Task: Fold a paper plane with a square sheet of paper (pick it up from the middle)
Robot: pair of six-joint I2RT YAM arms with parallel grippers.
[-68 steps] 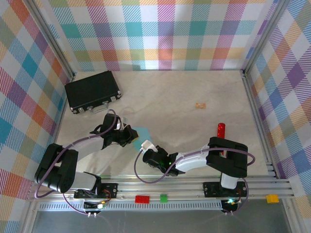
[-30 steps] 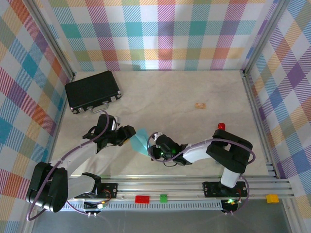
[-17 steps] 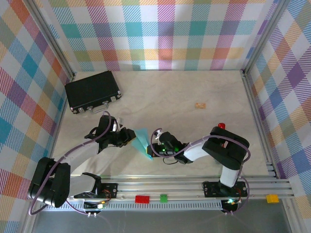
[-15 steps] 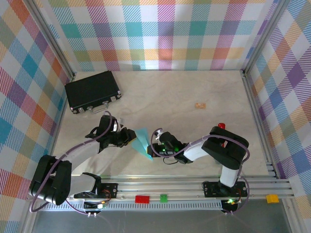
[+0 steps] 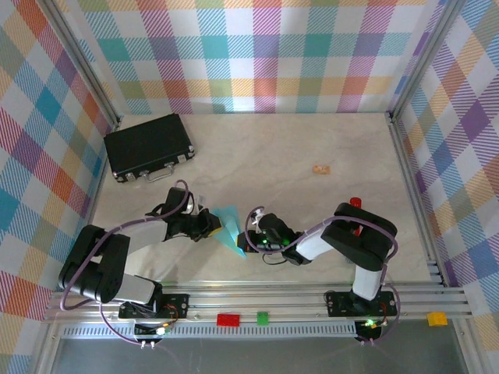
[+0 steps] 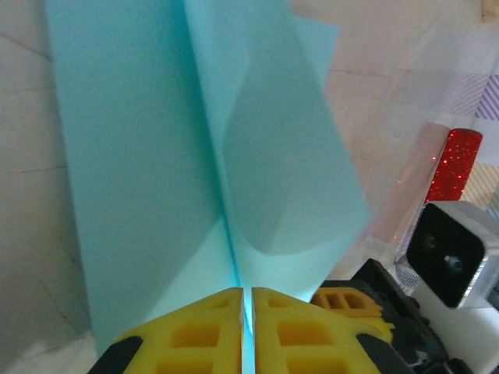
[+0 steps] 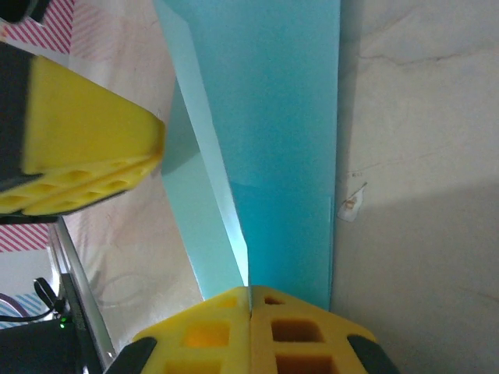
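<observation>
Fingers on both arms are closed or closing on the same thing. Your left fingers (image 6: 195, 335) are just closing on the square sheet of paper (image 6: 156, 156) right on a crease. Your right fingers (image 7: 296, 335) pinch it along a fold line from the opposite side, with nothing but the paper's thickness between the pads. The sheet spans the short gap between the two sets of fingers, and its turquoise layers fan out away from each set. Whether its lower edge touches the desk (image 5: 273, 148) cannot be told. Judged from that, you are part-way through the folding: a crease is set and the layers overlap, but nothing yet reads as a slim pointed dart with wings. The next move probably calls for one set of fingers to hold the crease firmly while the other lets go and takes a free edge or corner to bring it over. Avoid pulling the two sets of fingers apart, since paper this thin would likely tear or slip, and keep the crease line straight between them. By count, you have one sheet held in the right fingers, with the left ones just closing on it. You also have one black case (image 5: 150, 146) well beyond the left fingers, one small tan scrap (image 5: 321, 168) well beyond the right fingers, and one red-tipped marker (image 5: 355, 202) out past the right fingers on their outer side.
</observation>
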